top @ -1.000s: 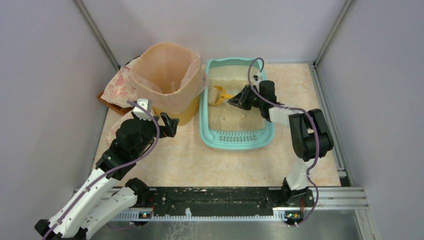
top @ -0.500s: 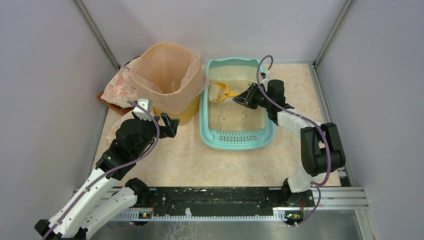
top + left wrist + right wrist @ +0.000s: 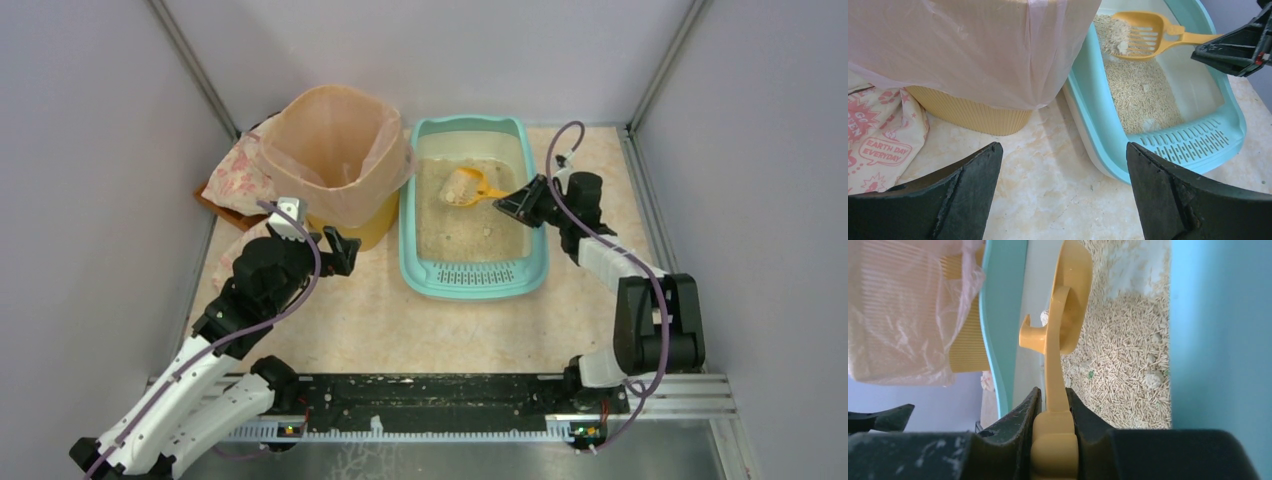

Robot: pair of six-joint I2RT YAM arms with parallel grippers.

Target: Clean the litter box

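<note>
Entry: scooping step, load on the scoop.

- My right claw (image 3: 522, 200) is clamped narrow on the handle of the yellow litter scoop (image 3: 466, 186). The right wrist view shows the handle pinched between both fingers.
- The scoop head hangs over the far half of the litter box (image 3: 404, 236), above the litter (image 3: 462, 232) and toward the box's left wall. In the left wrist view it carries a heap of pellets with a pale clump (image 3: 1121, 46) among them.
- The litter box sits flat on the table with its slotted grille at the near end. At least one loose clump (image 3: 1148, 123) lies in the litter toward the grille.
- My left claw (image 3: 343, 250) is spread wide and holds nothing. It hovers off the box's near left corner, apart from it.
- The lined bin (image 3: 335, 160) stands just left of the box, and its peach liner bulges against the box's left rim.

Judgement: sifting is under way and the load is not yet dumped. The task is early, since clumps remain.

Next move: let the loose pellets fall through the slots, keeping the head level. Then carry it left across the box's left rim and over the bin mouth, and tip it there. The head must clear the liner edge. A snag or an early tilt would spill the load between box and bin.
</note>
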